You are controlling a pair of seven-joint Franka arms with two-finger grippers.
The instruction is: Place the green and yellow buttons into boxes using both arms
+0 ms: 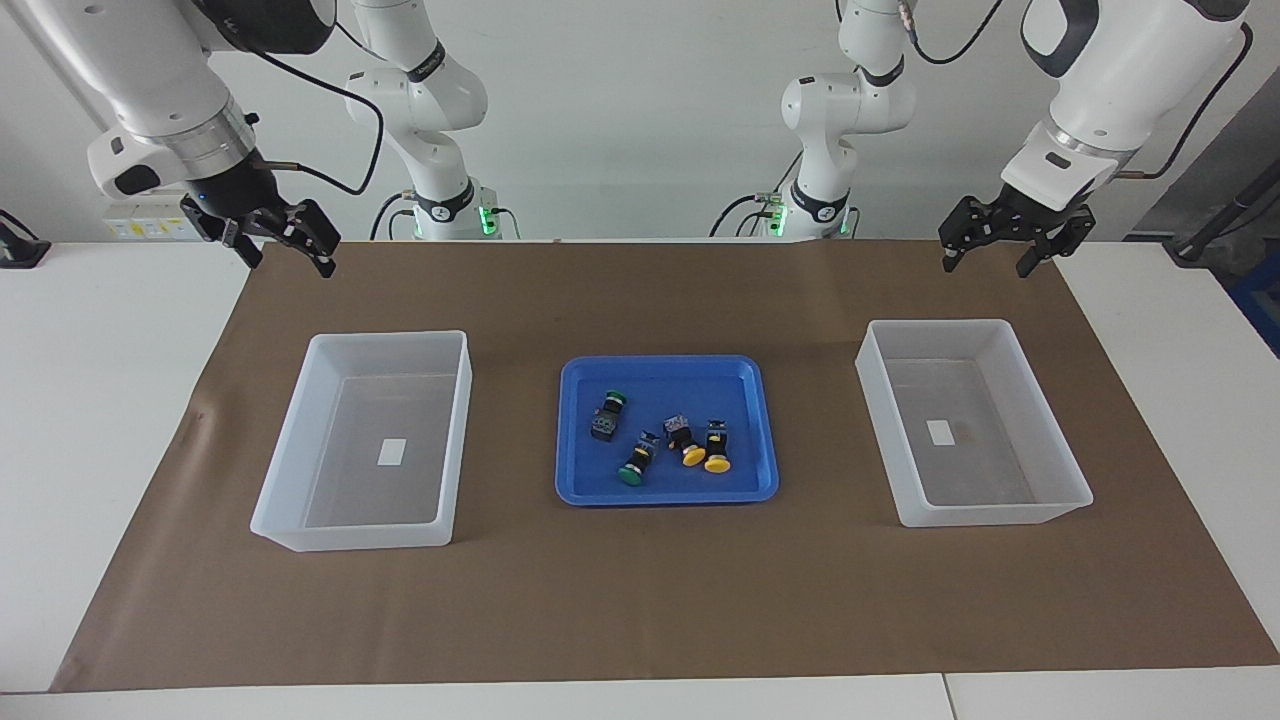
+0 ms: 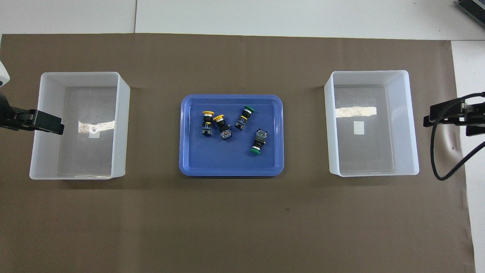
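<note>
Counter (image 1: 100, 400) surface carries a brown mat (image 1: 640, 600), and I see a shallow blue tray (image 1: 575, 440) at the mat's middle, midway between the counter's two ends. I count four buttons lying on their sides in the tray, none in a box. One green button (image 1: 609, 414) lies toward the tray edge nearest the robots; the second green button (image 1: 637, 460) lies toward the opposite edge. The two yellow buttons, first (image 1: 685, 440) and second (image 1: 716, 447), lie just beside each other toward the left arm's end of the tray. One translucent box (image 1: 975, 425) stands toward the left arm's end of the counter, and the other box (image 1: 365, 440) stands toward the right arm's end; both are well apart from the tray, and each holds only a small white label. I read the left pincer (image 1: 1000, 255) as raised near the outer side of the box at the left arm's end, with fingers spread wide and holding nothing. I read the right pincer (image 1: 290, 255) as raised near the outer side of the box at the right arm's end, likewise spread wide and holding nothing. Both arms wait.
</note>
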